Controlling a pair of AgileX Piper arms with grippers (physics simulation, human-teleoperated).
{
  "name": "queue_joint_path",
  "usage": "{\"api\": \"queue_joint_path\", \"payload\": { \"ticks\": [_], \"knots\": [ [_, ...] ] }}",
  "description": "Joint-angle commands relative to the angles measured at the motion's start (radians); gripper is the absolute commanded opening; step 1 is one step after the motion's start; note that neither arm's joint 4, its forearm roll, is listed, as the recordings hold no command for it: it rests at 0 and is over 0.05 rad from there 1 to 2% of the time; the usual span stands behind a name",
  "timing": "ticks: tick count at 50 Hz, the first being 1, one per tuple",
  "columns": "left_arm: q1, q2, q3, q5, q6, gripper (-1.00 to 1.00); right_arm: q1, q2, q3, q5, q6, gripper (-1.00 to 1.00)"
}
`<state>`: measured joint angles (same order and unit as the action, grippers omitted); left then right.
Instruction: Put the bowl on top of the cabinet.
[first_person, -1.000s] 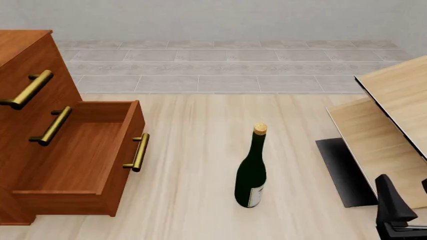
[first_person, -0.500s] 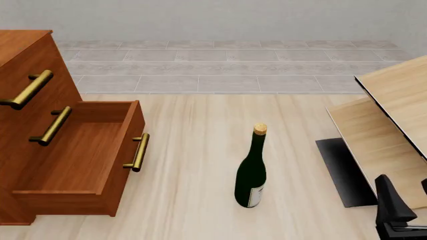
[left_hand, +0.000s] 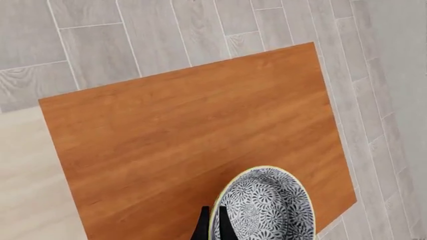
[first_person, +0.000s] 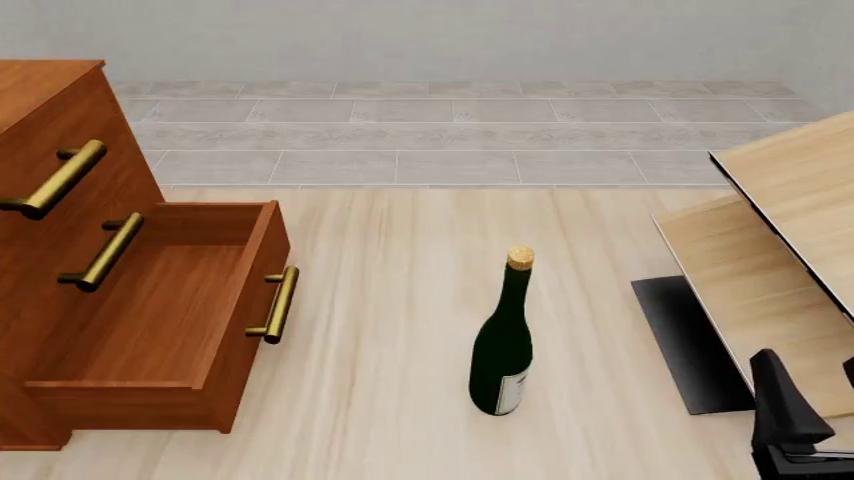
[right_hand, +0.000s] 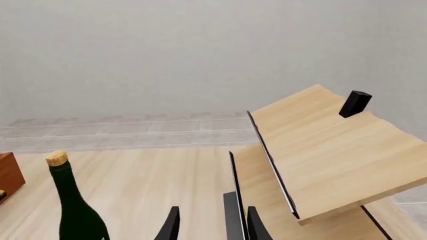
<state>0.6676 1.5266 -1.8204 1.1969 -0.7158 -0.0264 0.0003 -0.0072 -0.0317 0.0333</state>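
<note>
We see a pale wood table (first_person: 387, 330) running forward to a strip of grey tiled floor (first_person: 454, 130) and a plain light wall (first_person: 454, 40) behind it. On the left stands the cabinet (first_person: 54, 250), reddish-brown with brass bar handles (first_person: 280, 303), its lowest drawer (first_person: 160, 310) pulled open. A dark green bottle (first_person: 503, 340) with a cork stands upright near the middle of the table, and pale wood panels (first_person: 781, 250) lean at the right edge above a dark mat (first_person: 687, 345).

In the left wrist view we look straight down on the cabinet's flat top, with grey tiles around it. The bowl (left_hand: 267, 207), patterned in dark blue-grey, is over that top near one corner; we cannot tell whether it touches the wood. The left gripper (left_hand: 212, 227) has its fingers narrow, pinching the bowl's rim.

The right gripper (right_hand: 210, 225) sits low at the table's right, near the panels, its fingers parted with nothing between them.
</note>
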Motion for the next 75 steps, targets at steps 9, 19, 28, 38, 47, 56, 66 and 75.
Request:
{"api": "queue_joint_path", "payload": {
  "ticks": [9, 19, 28, 38, 47, 56, 66, 75],
  "knots": [
    [0.004, -0.008, 0.013, -0.029, 0.000, -1.00, -0.001, 0.000, -0.002, 0.000, 0.001, 1.00],
    [0.021, -0.010, -0.021, -0.021, 0.003, 1.00, 0.000, 0.000, -0.002, -0.001, 0.001, 1.00],
    [0.018, -0.022, -0.048, -0.012, -0.001, 1.00, 0.001, 0.000, -0.001, -0.003, 0.000, 1.00],
    [0.001, -0.084, -0.130, 0.023, -0.046, 1.00, 0.001, 0.000, -0.001, -0.003, 0.000, 1.00],
    [-0.003, -0.168, -0.108, 0.022, -0.068, 1.00, 0.002, 0.000, -0.001, -0.004, 0.001, 1.00],
    [-0.009, -0.233, -0.140, 0.023, -0.103, 1.00, 0.002, 0.000, -0.001, -0.004, 0.002, 1.00],
    [-0.002, -0.260, -0.155, 0.023, -0.124, 1.00, 0.002, 0.000, -0.001, -0.004, 0.001, 1.00],
    [0.003, -0.274, -0.173, 0.023, -0.134, 1.00, 0.004, 0.000, -0.003, 0.000, 0.001, 1.00]
  ]
}}
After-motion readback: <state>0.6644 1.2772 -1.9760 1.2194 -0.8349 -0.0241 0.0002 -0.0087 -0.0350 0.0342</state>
